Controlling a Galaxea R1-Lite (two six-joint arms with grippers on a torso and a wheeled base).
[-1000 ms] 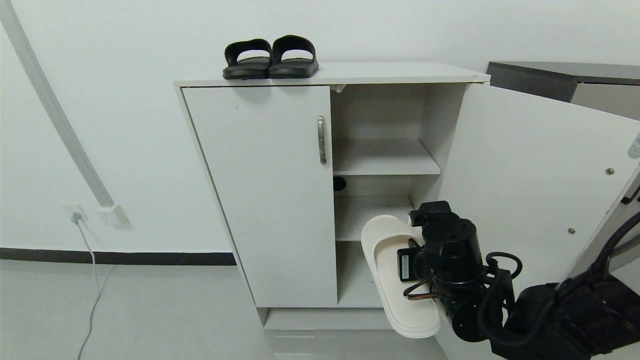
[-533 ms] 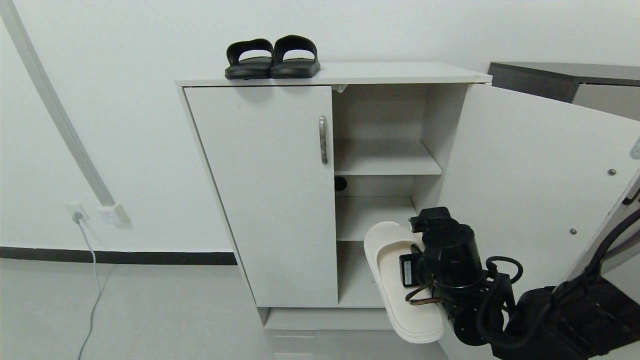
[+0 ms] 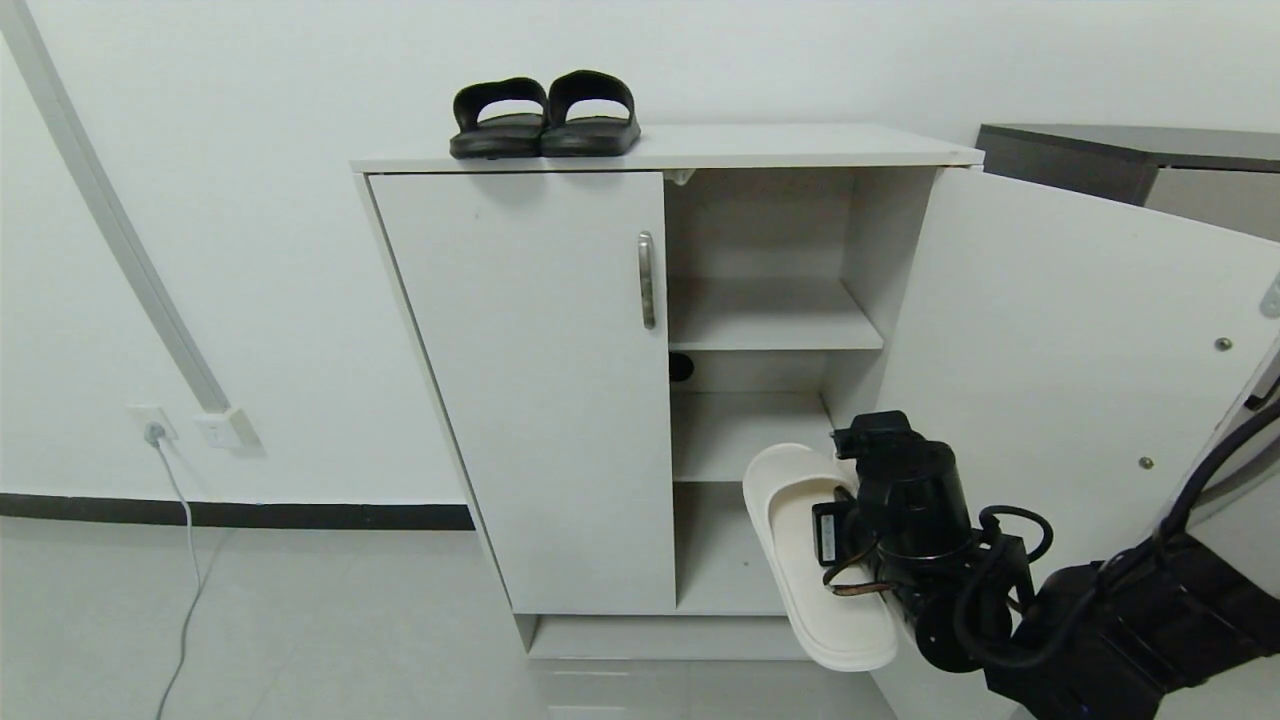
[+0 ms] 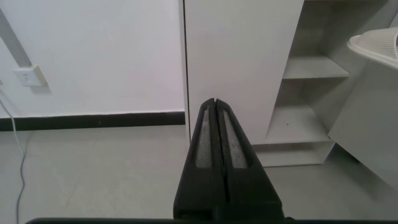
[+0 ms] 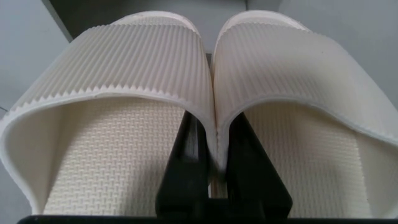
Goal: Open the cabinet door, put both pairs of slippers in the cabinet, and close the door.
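The left gripper [image 4: 214, 106] hangs low in front of the cabinet, its two black fingers pressed flat together with nothing between them.

A pair of black rubber slide slippers [image 3: 545, 115] sits side by side on top of the white two-door wooden cabinet [image 3: 520, 400], at about 11 o'clock in the head view. The cabinet's left door is closed, with its slim metal bar handle [image 3: 646, 280] at the inner edge. The right door [image 3: 1050, 350] stands swung wide open, and bare white shelves [image 3: 770, 320] show in the opening.

At about 5 o'clock, a pair of cream ribbed-strap foam slippers [image 3: 810, 560] is carried in the right gripper [image 5: 214, 155]. The wrist view shows its fingers clamped on the two inner strap edges, pinching the pair together. The pair hangs tilted in front of the bottom compartment. Its long axis runs from 11 to 5 o'clock, and the upper end is near the lower shelf's front edge.

From this gripper the opening lies at about 10 o'clock. The right arm is plainly the nearer one, so a push along the slippers' own axis would likely carry them in.
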